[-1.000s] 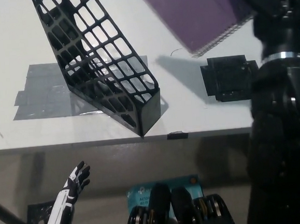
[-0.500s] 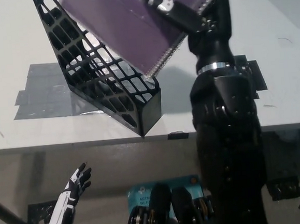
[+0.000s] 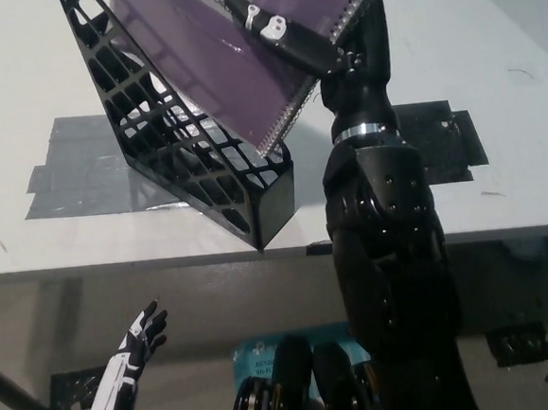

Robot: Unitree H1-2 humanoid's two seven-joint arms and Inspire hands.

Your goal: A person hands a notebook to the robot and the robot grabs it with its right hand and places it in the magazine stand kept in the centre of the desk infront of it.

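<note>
Black right hand [image 3: 284, 35]: closed on purple spiral-bound notebook [image 3: 215, 62], fingers over cover. Notebook tilted, lower corner inside open top of black mesh magazine stand [image 3: 190, 164]; white cover lettering near top edge too cropped to read. Stand upright on grey tape patch [image 3: 77, 173], white desk [image 3: 17, 73]. White left hand [image 3: 142, 331]: low left below desk edge, fingers spread, empty.

White lettering on the purple notebook [image 3: 216, 67] cover (too small) cannot be read.
</note>
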